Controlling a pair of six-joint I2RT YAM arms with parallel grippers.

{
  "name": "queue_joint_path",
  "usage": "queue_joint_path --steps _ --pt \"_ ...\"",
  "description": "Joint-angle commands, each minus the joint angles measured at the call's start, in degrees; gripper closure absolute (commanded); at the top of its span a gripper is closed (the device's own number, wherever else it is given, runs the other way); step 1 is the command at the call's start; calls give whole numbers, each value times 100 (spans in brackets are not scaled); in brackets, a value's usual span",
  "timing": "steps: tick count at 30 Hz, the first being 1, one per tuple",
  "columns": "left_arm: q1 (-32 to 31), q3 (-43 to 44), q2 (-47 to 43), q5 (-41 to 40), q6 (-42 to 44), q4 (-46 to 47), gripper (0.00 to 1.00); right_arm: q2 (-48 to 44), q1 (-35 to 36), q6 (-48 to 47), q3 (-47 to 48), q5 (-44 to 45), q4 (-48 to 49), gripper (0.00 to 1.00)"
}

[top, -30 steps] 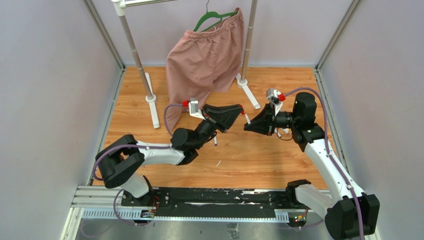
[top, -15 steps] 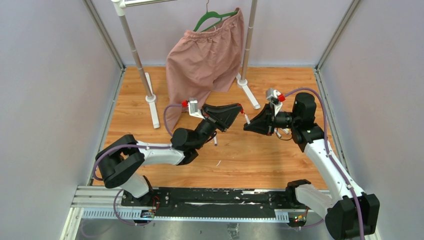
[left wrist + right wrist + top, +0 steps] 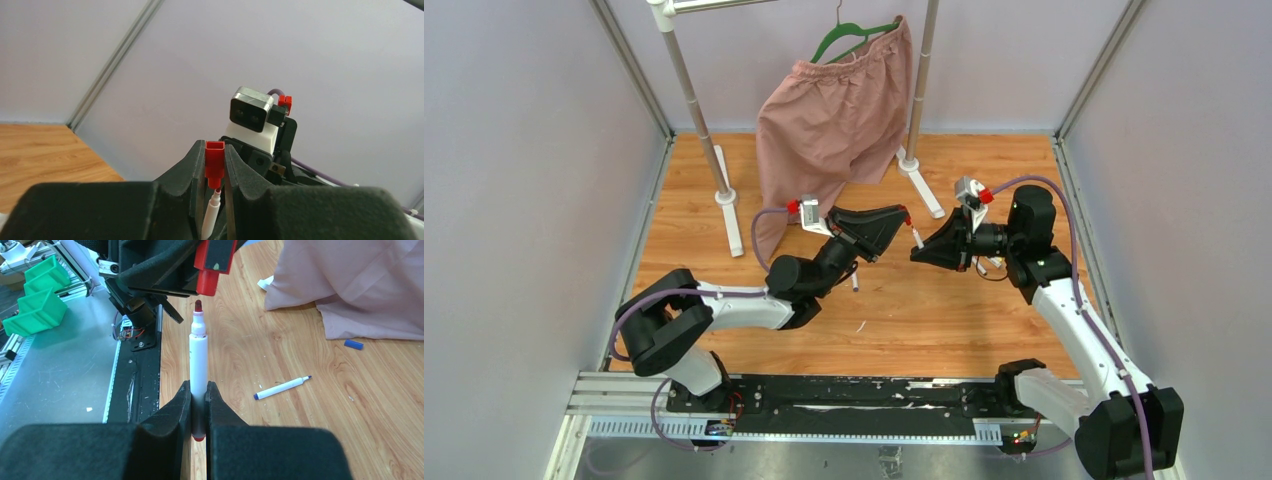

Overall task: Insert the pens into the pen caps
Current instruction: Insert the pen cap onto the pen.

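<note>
Your left gripper (image 3: 214,151) has its jaws pinched tight on a red pen cap (image 3: 215,162), held up in the air over the wooden table (image 3: 300,440) with the cap's open end facing your other arm. Your right gripper (image 3: 198,390) is clamped on the white barrel of a red-tipped pen (image 3: 198,347), whose tip is lined up with the cap's mouth with a small gap between, not in yet. A blue-tipped pen (image 3: 281,388) and a blue cap (image 3: 353,344) lie apart on the table, the cap just beside the pink shorts (image 3: 350,285).
</note>
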Motion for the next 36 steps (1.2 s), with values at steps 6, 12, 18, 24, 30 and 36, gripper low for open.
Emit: queue_joint_path --steps 6,12,18,24,30,36 --pt "-38 206 123 58 -79 268 100 -20 104 53 -77 83 102 100" --pt "-36 181 159 87 -118 269 100 -26 108 53 -68 78 93 100" --pt "-38 144 190 141 -215 276 100 -15 109 53 -68 107 93 100" --pt "-33 121 172 233 -258 267 100 -21 113 53 -50 152 76 100" --pt "-38 -40 192 328 -273 267 100 -33 105 53 -16 179 49 100" --pt "-75 -275 337 466 -324 268 100 -56 91 53 15 230 22 100"
